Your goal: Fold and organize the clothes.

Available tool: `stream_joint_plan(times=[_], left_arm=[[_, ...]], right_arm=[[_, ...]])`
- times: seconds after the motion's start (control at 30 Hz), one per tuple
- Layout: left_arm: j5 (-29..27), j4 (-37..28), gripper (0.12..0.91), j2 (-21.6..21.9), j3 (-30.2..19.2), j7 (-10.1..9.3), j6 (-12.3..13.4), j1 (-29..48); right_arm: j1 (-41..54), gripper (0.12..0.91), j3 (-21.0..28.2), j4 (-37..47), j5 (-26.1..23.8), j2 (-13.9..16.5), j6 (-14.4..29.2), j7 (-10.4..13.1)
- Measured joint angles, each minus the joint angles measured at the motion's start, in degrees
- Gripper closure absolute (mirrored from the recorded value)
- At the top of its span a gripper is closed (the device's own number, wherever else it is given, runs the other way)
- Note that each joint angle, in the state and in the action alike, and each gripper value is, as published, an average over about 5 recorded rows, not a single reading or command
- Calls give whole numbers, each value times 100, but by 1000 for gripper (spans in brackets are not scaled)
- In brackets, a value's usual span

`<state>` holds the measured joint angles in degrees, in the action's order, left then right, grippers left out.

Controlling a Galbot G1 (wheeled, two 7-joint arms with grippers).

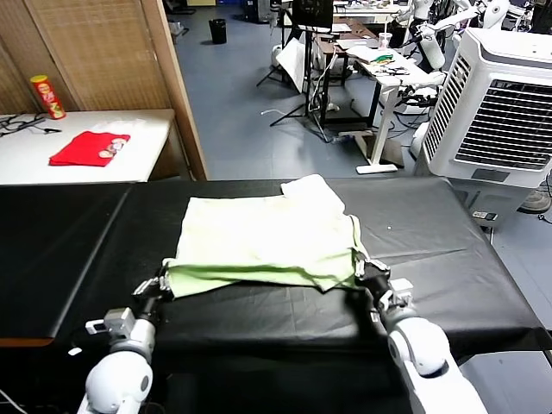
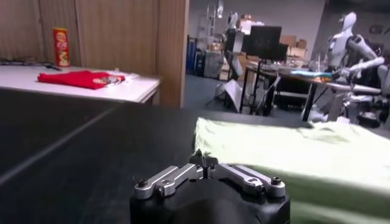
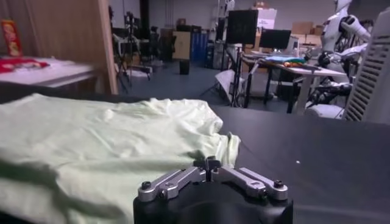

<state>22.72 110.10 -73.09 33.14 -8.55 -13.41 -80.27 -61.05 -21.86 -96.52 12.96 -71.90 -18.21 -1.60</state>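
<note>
So the pale green T-shirt (image 1: 263,237) lies mid-table, partly folded. Left gripper (image 1: 163,282) and right gripper (image 1: 366,269) are both clenched on its near corners. Looks like mid-fold to me; next they'd let go of that near edge.

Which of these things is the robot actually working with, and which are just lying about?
In the job:
- pale green T-shirt, partly folded on the black table
- left claw, shut at its near left corner
- right claw, shut at its near right corner

Lying about:
- red cloth on the white side table
- red canister
- white cooler unit
</note>
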Motion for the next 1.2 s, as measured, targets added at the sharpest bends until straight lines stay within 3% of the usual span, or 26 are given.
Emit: stream_joint_plan(times=[0.17,0.23,0.33,0.4,0.53,0.67,0.8,0.97,1.07,1.2], left_arm=[[-46,-124,903,32,-41,36,-31,95],[-59,-161,903,40,-61,44,-82,135],[-95,-168,879,41,-77,71,-143,146],[-123,-137,809,41,-74,97,-154,113],[-149,-13,596,74,-34,126,-185,-5],[-193,128,368,136,4,200,-195,-174],[-173,192,246,158,12,252,-234,-334],[65,152,233,143,10,284,-367,-404],[177,98,259,136,10,298,-422,-413],[285,35,431,138,19,316,-469,-424]], right_arm=[[177,894,58,168,51,-3,85,-128],[169,850,43,148,81,23,49,-210],[40,710,-24,-22,133,107,-76,-293],[-132,593,-93,-233,159,190,-172,-311],[-573,376,-252,-711,193,361,-264,-312],[-1006,249,-387,-1028,181,424,-223,-322],[-1324,262,-464,-1182,167,400,-178,-326],[-1545,327,-472,-1263,121,356,-169,-334],[-1630,383,-471,-1250,102,320,-168,-346],[-1696,558,-472,-1240,101,279,-167,-350]])
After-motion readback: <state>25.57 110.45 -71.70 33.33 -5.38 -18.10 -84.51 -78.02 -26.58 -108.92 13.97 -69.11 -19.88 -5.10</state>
